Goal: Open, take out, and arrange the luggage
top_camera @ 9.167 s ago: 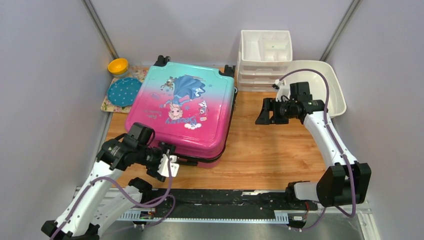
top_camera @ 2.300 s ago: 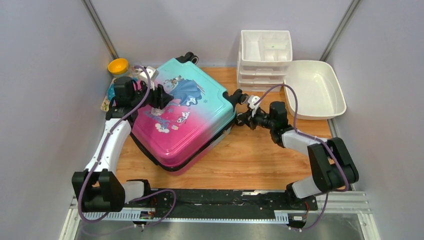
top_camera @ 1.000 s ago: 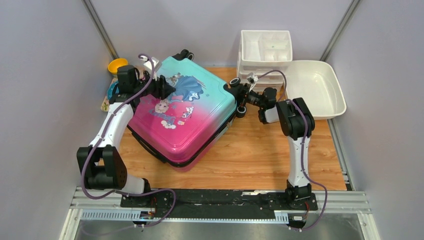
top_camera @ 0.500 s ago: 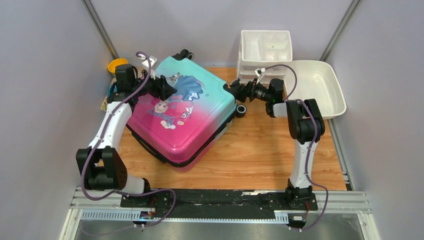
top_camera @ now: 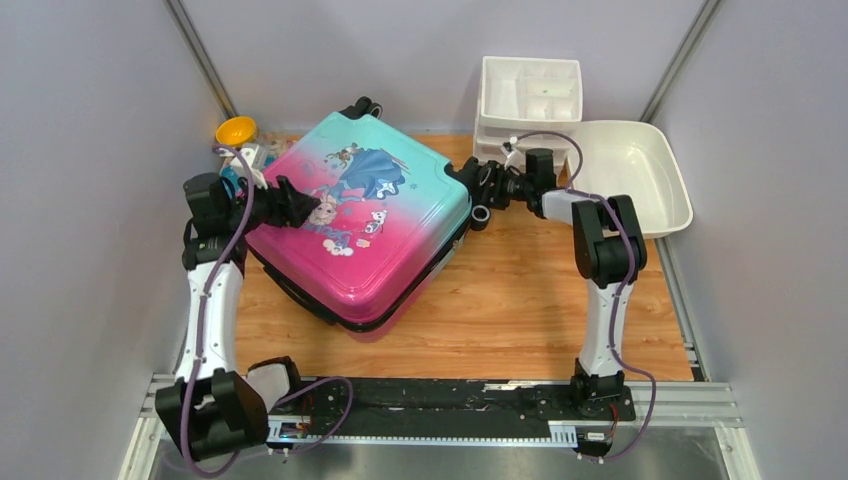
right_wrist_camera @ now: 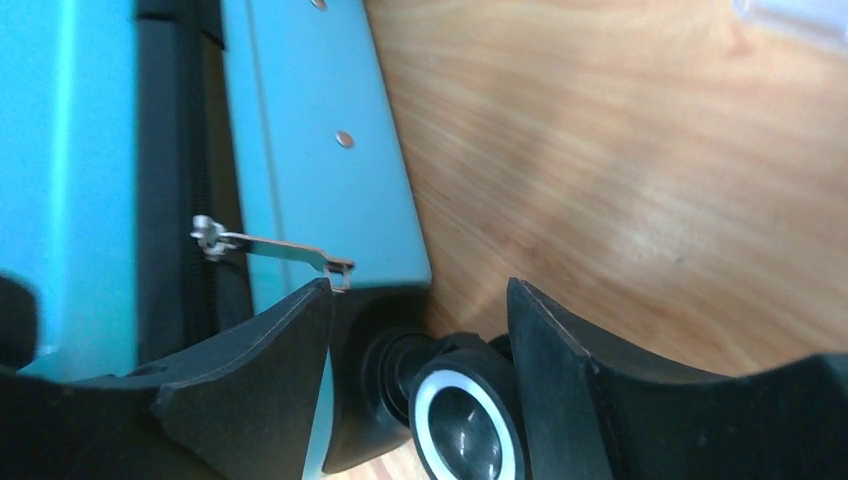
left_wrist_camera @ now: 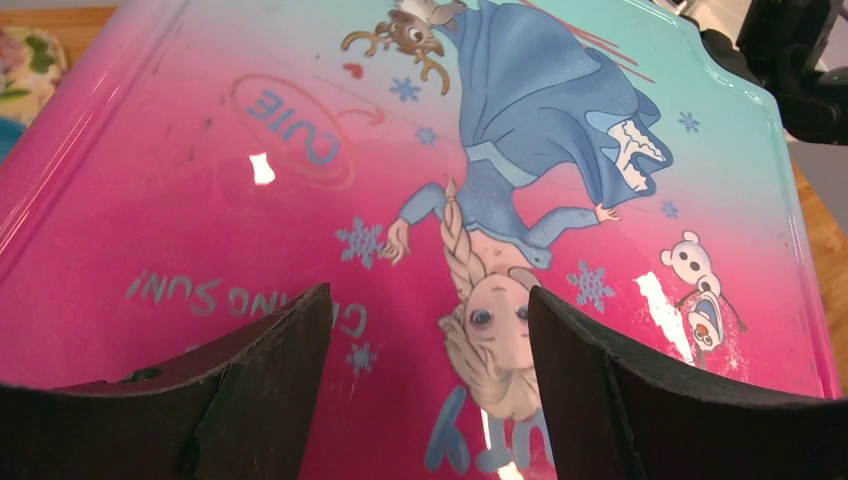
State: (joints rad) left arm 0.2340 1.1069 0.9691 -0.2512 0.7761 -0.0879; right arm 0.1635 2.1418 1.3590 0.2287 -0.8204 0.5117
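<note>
From above, the suitcase (top_camera: 380, 240) lies flat and askew on the bench (top_camera: 540, 300), towards the far-left corner. It is zipped shut, and turning it round on the bench looks like the step in hand. The left gripper (top_camera: 296, 207) sits over the lid on the side facing the left edge. The right gripper (top_camera: 478, 186) is at the suitcase corner nearest the middle of the far edge.

At the left wrist, the fingers are spread wide and empty above the pink shell (left_wrist_camera: 180, 230); whether they touch it, I cannot tell.

At the right wrist, the fingers are spread and empty too. The zip pull (right_wrist_camera: 272, 247) lies just beside one fingertip, and a wheel (right_wrist_camera: 462, 425) sits between the fingers. The next move probably calls for closing on that wheel and then pulling the suitcase round by it.
</note>
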